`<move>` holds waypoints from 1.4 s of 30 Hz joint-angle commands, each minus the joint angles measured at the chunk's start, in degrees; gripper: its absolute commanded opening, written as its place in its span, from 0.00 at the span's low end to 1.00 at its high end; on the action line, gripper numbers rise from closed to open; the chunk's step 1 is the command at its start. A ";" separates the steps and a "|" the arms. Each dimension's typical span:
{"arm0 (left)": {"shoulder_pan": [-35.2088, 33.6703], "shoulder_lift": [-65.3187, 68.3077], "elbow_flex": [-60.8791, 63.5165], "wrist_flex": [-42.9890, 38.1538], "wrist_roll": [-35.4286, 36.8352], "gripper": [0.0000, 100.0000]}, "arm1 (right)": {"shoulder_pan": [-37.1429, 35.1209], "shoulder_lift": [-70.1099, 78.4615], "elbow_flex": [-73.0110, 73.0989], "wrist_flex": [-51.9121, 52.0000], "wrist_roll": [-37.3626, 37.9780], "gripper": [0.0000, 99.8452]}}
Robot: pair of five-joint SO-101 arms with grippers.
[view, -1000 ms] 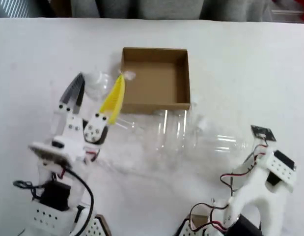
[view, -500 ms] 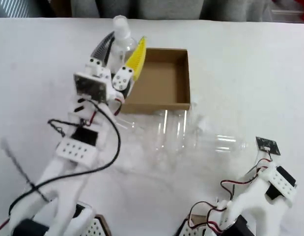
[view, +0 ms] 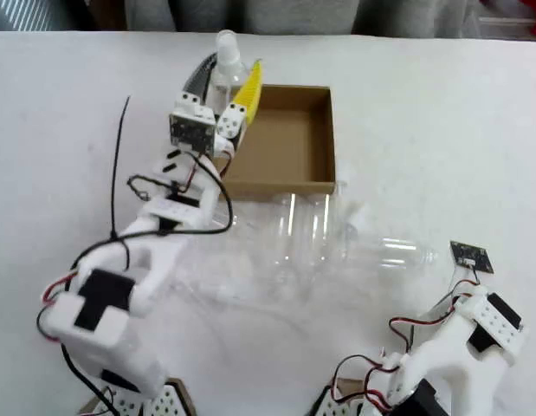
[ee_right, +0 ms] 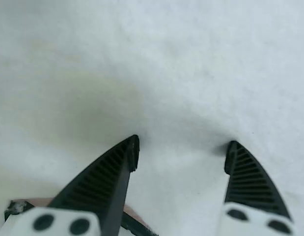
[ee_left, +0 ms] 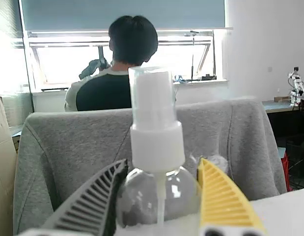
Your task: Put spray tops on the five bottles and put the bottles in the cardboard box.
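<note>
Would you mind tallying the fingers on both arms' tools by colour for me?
Yellow finger: 1, on the left tool, which grips the bottle
Dark fingers: 3, one on the left tool and two on the right tool
Total: 4

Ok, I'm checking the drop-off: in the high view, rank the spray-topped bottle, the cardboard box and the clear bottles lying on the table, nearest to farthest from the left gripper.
From the left gripper:
1. The spray-topped bottle, held in it.
2. The cardboard box, just beside it.
3. The lying clear bottles, on the box's near side.
</note>
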 commanded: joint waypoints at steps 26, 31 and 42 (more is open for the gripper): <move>-1.54 35.03 -33.14 -8.62 0.00 0.08 | 0.57 -0.84 0.88 -1.80 2.20 0.26; -1.54 35.47 -33.76 -4.57 -0.18 0.08 | 0.57 -0.84 0.97 -1.80 3.96 0.26; -1.89 35.65 -33.76 -4.31 0.00 0.08 | 0.66 -0.84 1.41 -1.80 4.48 0.26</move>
